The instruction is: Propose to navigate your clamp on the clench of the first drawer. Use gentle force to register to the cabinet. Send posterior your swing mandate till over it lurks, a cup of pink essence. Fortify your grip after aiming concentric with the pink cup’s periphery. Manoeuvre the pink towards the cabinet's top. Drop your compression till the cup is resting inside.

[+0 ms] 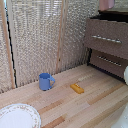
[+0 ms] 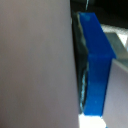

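A patterned plate [image 1: 18,116] lies at the desk's near corner on the exterior view's left. A blue mug [image 1: 45,81] stands mid-desk toward the back edge, a small yellow object [image 1: 77,88] near it to the right. At the desk's far right corner the cabinet [image 1: 107,42] shows the first drawer [image 1: 106,38] pulled out, with the pink cup [image 1: 106,4] above the cabinet's top [image 1: 117,13]. In the wrist view the clamp's blue-tipped finger [image 2: 97,65] presses against the cup's pink wall, gripping it.

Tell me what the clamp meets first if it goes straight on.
Probably the cabinet: the clamp is shut on the pink cup, which blocks the wrist view ahead. In the exterior view the cup hangs just above the cabinet, so the cup's base would likely touch first. Depth is unclear.
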